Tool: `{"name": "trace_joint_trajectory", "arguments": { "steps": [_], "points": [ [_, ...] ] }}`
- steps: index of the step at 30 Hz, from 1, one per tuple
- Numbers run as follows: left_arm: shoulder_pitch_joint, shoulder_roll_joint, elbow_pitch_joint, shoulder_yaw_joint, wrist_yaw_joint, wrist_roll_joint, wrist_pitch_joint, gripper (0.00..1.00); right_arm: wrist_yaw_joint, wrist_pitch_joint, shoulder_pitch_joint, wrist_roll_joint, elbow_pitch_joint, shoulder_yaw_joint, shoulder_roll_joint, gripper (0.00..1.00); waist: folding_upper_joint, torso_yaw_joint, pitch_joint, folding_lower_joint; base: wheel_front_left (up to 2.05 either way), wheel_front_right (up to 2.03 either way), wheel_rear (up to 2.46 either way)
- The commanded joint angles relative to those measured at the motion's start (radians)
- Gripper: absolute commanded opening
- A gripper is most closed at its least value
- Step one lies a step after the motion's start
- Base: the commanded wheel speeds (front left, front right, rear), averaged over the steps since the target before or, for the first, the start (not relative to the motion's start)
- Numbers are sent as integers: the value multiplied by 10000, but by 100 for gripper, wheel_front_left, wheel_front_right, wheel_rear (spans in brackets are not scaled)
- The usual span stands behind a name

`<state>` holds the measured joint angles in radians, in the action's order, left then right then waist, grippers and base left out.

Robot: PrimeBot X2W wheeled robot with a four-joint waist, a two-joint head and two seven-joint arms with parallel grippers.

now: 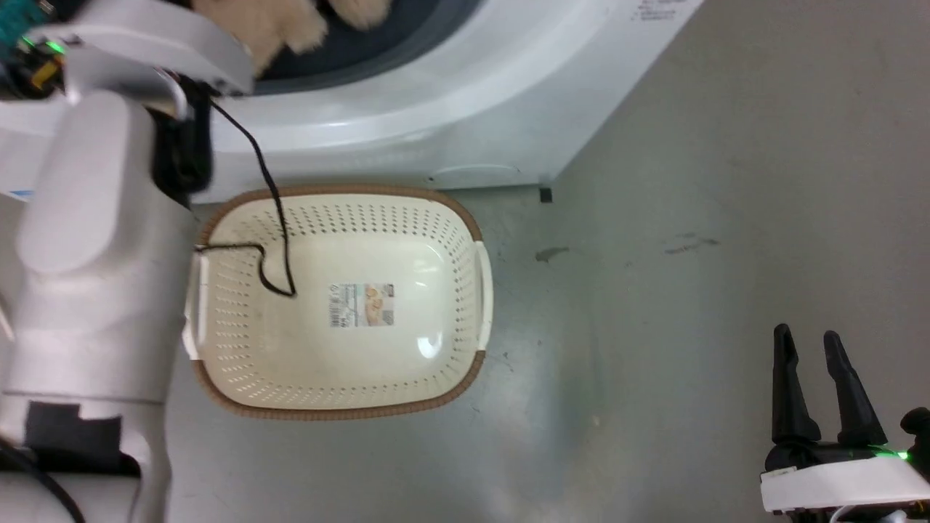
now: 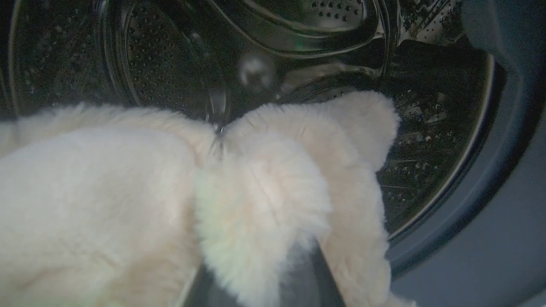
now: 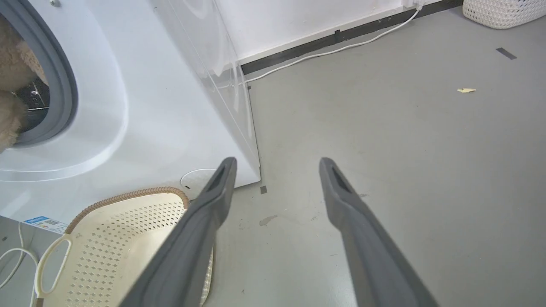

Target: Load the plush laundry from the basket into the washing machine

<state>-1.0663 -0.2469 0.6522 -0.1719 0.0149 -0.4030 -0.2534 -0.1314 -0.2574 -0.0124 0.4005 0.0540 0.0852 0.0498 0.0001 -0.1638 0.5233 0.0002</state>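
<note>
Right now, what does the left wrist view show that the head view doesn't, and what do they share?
Left wrist view: the perforated steel drum inside, with the teddy bear in its opening and fur bunched around the left gripper's fingers. Head view: the basket holding nothing but its label, a black cable hanging across it, and the right gripper open above the floor. Shared: the bear's fur and the grey gasket of the washing machine.

We are in a plain laundry test room: a white front-loading washing machine [image 3: 170,106] on bare grey floor [image 3: 405,170], a cream laundry basket [image 1: 341,218] just in front of it, a white cable [image 3: 341,49] and black skirting [image 3: 298,50] behind it.
</note>
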Motion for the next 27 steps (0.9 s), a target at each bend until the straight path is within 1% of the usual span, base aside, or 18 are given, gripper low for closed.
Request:
{"name": "trace_joint_trajectory", "arguments": {
  "steps": [1,2,3,6,14,16,23,27],
  "points": [
    [-402,-153,-28,119,-54,109,-83,0,7,-44,-176,98,-90,-39,4,100,-1,-318,372,-2,0,0,0],
    [-402,-153,-28,119,-54,109,-83,0,7,-44,-176,98,-90,-39,4,100,-1,-318,372,-2,0,0,0],
    [-675,-301,14,191,-69,182,-83,0,7,-44,-197,159,-136,-70,4,100,-1,-453,563,-2,0,0,0],
    [-1052,-449,40,286,-37,276,-83,0,7,-44,-208,246,-214,-124,4,100,-1,-630,853,-2,0,0,0],
    [-1967,-671,165,211,1,560,-77,0,7,-44,-315,454,-339,-395,4,100,-1,-1060,1414,-2,0,0,0],
    [-2257,-842,239,6,-57,798,-30,0,7,-44,-337,506,-387,-492,4,100,-1,-1196,1556,-2,0,0,0],
    [-3163,-1391,307,-270,-91,1209,238,0,7,-44,-198,564,-560,-670,4,100,-1,-1622,2050,-2,0,0,0],
    [-3712,-1815,269,-354,-143,1403,433,0,7,-44,-134,704,-619,-728,4,100,-1,-1888,2330,-2,0,0,0]
  ]
}}
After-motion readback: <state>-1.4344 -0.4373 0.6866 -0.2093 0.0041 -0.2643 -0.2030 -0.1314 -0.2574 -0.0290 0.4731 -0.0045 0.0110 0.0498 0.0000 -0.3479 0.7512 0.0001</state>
